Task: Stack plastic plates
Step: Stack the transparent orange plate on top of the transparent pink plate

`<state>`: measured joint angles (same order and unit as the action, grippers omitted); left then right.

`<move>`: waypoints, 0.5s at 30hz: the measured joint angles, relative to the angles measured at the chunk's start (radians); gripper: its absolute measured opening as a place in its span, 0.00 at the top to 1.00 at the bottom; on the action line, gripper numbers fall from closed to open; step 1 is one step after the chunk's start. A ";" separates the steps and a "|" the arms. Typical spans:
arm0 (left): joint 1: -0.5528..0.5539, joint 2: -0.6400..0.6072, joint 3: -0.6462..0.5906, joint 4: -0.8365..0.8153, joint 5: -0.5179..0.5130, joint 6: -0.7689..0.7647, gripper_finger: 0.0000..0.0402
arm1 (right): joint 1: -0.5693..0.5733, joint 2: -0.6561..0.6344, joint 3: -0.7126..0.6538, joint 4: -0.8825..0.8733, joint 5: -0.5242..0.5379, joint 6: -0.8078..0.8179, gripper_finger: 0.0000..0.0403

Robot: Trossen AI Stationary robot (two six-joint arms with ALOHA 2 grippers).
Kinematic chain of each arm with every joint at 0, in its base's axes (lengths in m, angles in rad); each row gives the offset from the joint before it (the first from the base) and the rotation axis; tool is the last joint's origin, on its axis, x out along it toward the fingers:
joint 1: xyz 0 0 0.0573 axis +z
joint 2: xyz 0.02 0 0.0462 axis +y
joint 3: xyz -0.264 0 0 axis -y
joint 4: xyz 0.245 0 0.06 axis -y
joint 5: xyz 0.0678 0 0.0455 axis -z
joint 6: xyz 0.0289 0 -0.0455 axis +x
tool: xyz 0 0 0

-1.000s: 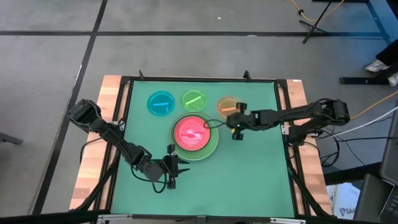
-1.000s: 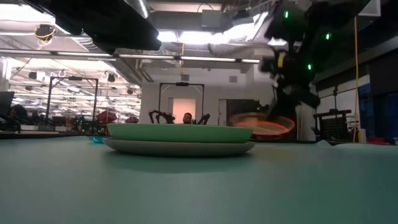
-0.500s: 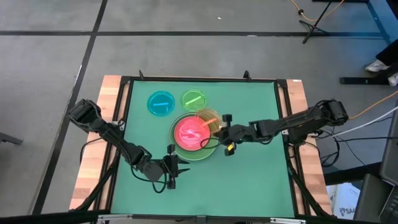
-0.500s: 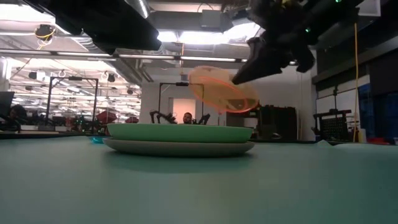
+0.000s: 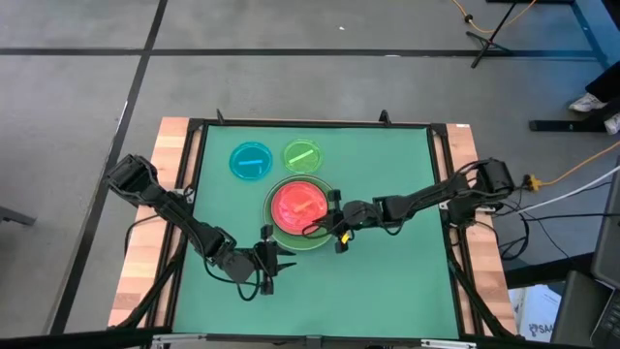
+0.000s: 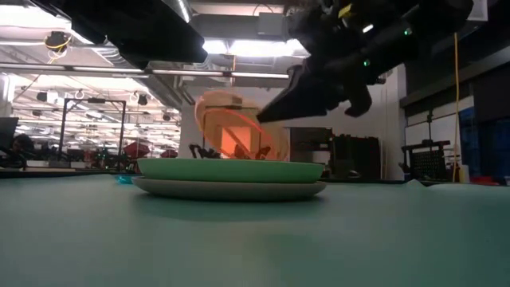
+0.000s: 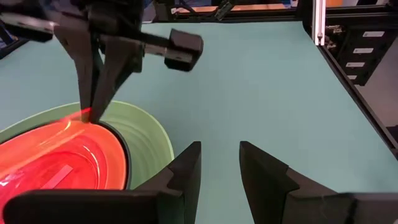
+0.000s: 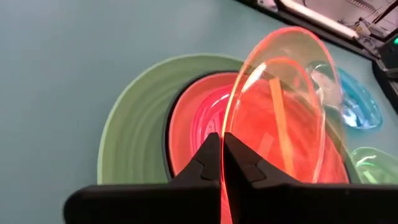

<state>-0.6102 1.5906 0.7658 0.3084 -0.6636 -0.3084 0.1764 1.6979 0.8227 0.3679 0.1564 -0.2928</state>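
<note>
Left gripper [image 5: 267, 264]: I've parked it just near-left of the stack, fingers [image 7: 186, 165] a little apart, holding nothing.
Blue plate [image 5: 251, 160], green plate [image 5: 302, 155]: waiting near the far edge.
Stack [image 5: 329, 234]: mid-surface, pink plate [image 5: 294, 206] uppermost.
Right gripper [image 5: 336, 236]: fingers pinched on the orange plate [image 6: 239, 131].
Change: a second ago the orange plate sat right of the stack; now it's tilted over it, nearly ready to drop.

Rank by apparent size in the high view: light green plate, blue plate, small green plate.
1. light green plate, clearly largest, at the stack's bottom.
2. and 3. blue plate and small green plate: nearly alike; blue looks slightly bigger, too close to rank.
</note>
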 joint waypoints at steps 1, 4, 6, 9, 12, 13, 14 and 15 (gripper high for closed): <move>0.000 0.000 0.000 0.000 0.000 0.000 0.75 | 0.000 0.006 0.000 -0.001 0.000 0.000 1.00; 0.000 0.000 0.000 0.000 0.000 0.000 0.75 | 0.000 0.021 0.000 0.000 0.000 0.000 1.00; 0.000 0.000 0.000 0.000 0.000 0.000 0.75 | 0.000 0.028 0.000 0.000 0.000 0.004 1.00; 0.000 0.000 0.000 0.000 0.000 0.000 0.75 | 0.000 0.037 0.000 0.000 0.003 0.009 0.98; 0.000 0.000 0.000 0.000 0.000 -0.001 0.75 | 0.000 0.040 0.000 0.001 0.009 0.044 0.93; 0.000 0.000 0.000 0.000 0.000 -0.001 0.75 | 0.000 0.042 0.000 0.000 0.011 0.056 0.90; 0.000 0.000 0.000 0.000 0.000 -0.001 0.75 | 0.000 0.043 0.000 -0.005 0.018 0.065 0.87; 0.000 0.000 0.000 0.000 0.000 -0.001 0.75 | 0.000 0.043 0.000 -0.005 0.020 0.070 0.83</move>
<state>-0.6101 1.5906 0.7658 0.3084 -0.6637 -0.3096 0.1761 1.7409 0.8223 0.3625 0.1760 -0.2232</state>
